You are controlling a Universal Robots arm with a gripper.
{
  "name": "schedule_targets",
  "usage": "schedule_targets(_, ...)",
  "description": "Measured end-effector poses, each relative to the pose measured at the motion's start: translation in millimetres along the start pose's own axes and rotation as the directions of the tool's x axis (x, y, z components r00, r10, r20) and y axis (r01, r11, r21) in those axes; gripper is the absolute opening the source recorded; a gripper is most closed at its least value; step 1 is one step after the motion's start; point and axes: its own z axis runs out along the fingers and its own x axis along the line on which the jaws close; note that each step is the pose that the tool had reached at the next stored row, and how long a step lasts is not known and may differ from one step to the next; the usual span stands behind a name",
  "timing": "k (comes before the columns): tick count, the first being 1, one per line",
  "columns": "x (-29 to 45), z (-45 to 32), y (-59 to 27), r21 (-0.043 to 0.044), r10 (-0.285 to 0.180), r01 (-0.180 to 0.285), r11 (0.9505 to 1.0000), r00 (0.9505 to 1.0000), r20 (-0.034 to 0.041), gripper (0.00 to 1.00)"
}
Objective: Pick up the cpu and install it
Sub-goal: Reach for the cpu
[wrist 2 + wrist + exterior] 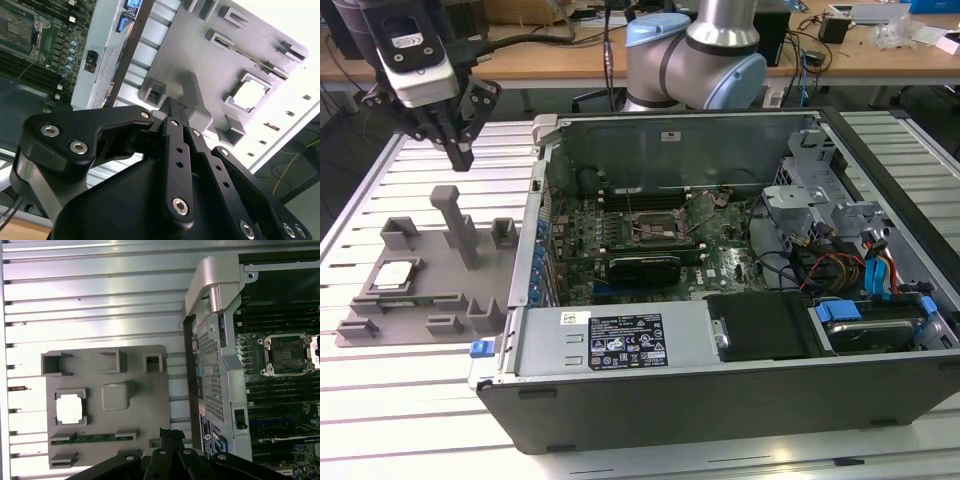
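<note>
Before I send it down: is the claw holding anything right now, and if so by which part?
Nothing is held. The claw hangs shut and empty above the grey tray, and the cpu lies in its tray pocket.

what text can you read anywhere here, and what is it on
None can be read.
Black-and-white label on the metal box inside the computer case: print too small.
White sticker beside it: too small.
Dark label on the case's side, in the first wrist view: blurred.
</note>
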Motion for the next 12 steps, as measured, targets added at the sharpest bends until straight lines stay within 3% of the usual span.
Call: schedule_targets(12, 29.8, 7.4, 2.8, 0.0, 0.0, 0.0, 1.0, 1.0, 0.0, 0.11)
